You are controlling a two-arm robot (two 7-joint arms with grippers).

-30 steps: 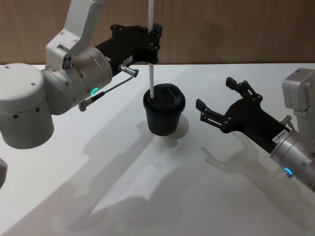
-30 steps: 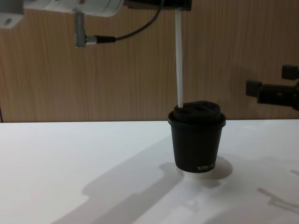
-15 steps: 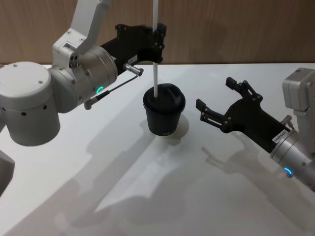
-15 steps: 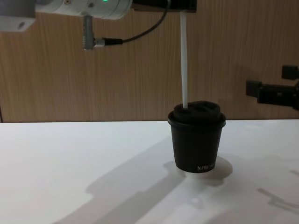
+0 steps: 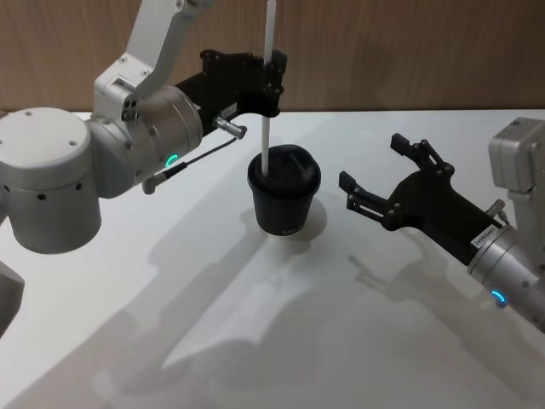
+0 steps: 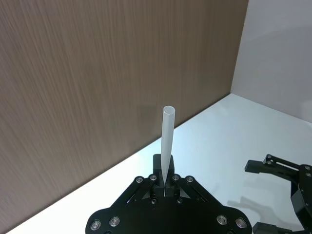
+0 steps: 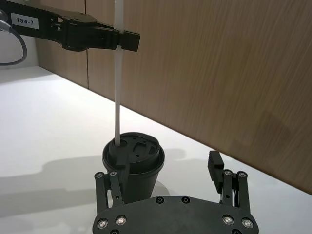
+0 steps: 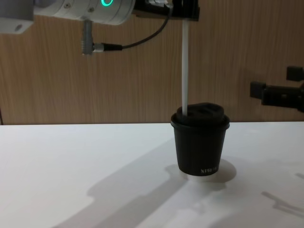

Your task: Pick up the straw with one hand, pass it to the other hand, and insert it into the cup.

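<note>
Straw (image 5: 266, 119): long, thin, white, straight, standing upright. Its lower end sits at the left edge of the cup's domed lid; whether it has entered the lid is unclear. Cup (image 5: 283, 201): short, matte black, small white lettering near the base, upright on the white bench (image 5: 255, 341). Left pincer (image 5: 271, 78), above the cup, clamped on the straw partway up. Right pincer (image 5: 373, 175): fingers spread, nothing held, off to the cup's right, above the bench.
</note>
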